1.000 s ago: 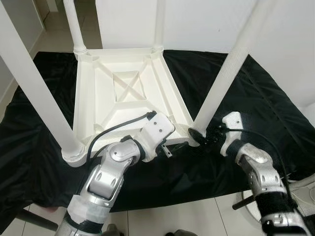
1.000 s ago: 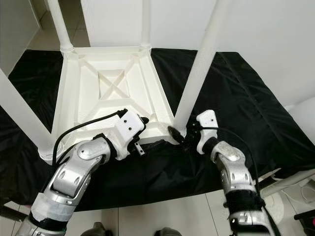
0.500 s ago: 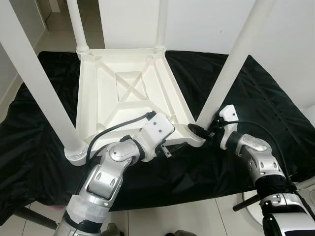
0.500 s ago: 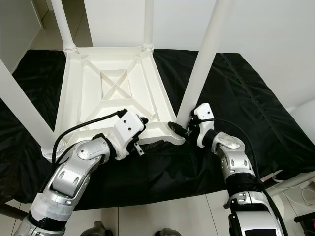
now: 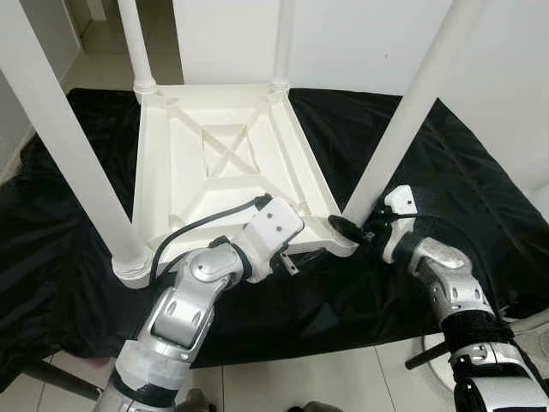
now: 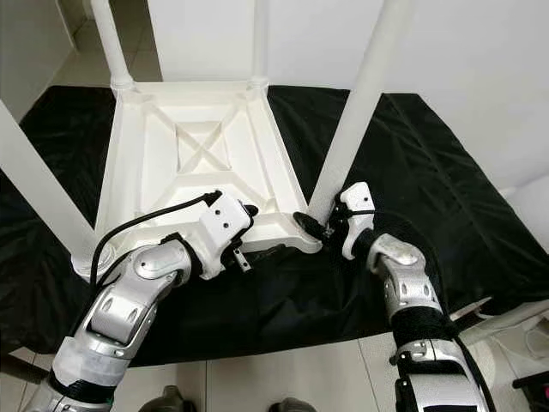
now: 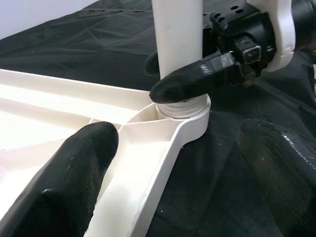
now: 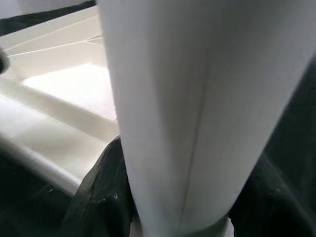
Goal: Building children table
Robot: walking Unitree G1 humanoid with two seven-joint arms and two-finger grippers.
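A white children's table (image 5: 225,163) lies upside down on a black cloth, its legs pointing up. My right gripper (image 5: 350,230) is shut on the near right leg (image 5: 403,120) just above its corner socket. In the right wrist view the leg (image 8: 187,98) sits between the black fingers (image 8: 101,192). My left gripper (image 7: 175,132) stands open astride the table's near rim (image 7: 163,158), one finger inside the frame and one over the cloth. From the head it lies at the near edge, left of that corner (image 5: 310,255).
The black cloth (image 5: 480,197) covers the raised worktop under the table. The near left leg (image 5: 69,146) rises close to my left arm, and two far legs (image 5: 135,47) stand by the white wall. Pale tiles (image 5: 300,386) lie in front.
My right gripper moved in from just right of the leg and closed around its base. The left gripper stayed at the rim. The view shifted slightly.
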